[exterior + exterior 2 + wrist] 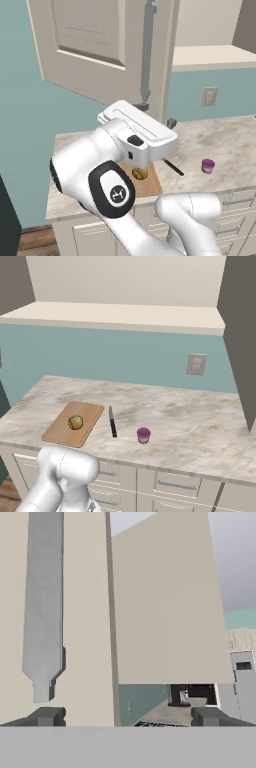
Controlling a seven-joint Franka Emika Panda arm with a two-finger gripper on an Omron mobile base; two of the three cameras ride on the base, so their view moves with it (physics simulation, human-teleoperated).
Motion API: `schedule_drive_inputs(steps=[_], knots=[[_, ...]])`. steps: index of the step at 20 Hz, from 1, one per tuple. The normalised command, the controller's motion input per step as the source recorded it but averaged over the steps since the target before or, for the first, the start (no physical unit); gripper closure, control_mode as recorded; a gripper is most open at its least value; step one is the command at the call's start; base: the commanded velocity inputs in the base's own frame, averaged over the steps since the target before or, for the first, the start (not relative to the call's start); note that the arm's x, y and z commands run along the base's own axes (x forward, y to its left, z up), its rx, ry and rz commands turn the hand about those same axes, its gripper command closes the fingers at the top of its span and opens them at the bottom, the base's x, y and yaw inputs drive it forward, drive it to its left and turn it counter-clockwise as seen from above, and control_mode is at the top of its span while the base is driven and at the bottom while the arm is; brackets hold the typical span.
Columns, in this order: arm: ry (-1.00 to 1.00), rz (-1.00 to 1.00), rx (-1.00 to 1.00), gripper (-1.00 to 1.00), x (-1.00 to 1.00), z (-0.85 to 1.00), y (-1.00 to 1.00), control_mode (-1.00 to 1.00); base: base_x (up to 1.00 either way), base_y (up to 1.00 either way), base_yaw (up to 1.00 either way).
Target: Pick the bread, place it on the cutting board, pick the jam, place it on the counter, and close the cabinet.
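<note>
The jaws stand wide apart with nothing between them, their two dark fingertips (47,716) low in the hand view; the gripper (127,717) faces the edge of the open cabinet door (85,612), whose long grey bar handle (44,607) runs down just above the left fingertip; beyond the door edge a second beige panel and a strip of teal wall show.

In the left base view the white hand sits just below the foot of that handle (146,50), close to the swung-out cabinet door (95,45); the cream inner shelf (215,56) lies open to the right of it.

Below, on the marbled surface (190,416), the cutting board (74,423) lies near the front left edge; the bread (75,422) rests on it, roughly in its middle; a dark-handled knife (112,421) lies on the surface just right of the board, apart from it; the jam (143,434) stands upright on the surface right of the knife, near the front edge and well clear of the board.

A wall socket (196,363) sits on the teal wall above the surface; cream drawer fronts (165,483) run beneath it.
</note>
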Motion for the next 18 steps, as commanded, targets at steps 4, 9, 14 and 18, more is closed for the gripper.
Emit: schedule_drive_inputs(steps=[4,9,14,18], knots=[[0.00,0.00,0.00,-1.00,0.36,0.00,-0.27,-1.00,0.00,0.00,0.00],[0.00,0.00,0.00,-1.00,0.44,0.00,-0.24,-1.00,0.00,0.00,0.00],[0.00,0.00,0.00,-1.00,0.46,0.00,-0.29,-1.00,0.00,0.00,0.00],[0.00,0.00,0.00,-1.00,0.42,0.00,-0.27,-1.00,0.00,0.00,0.00]])
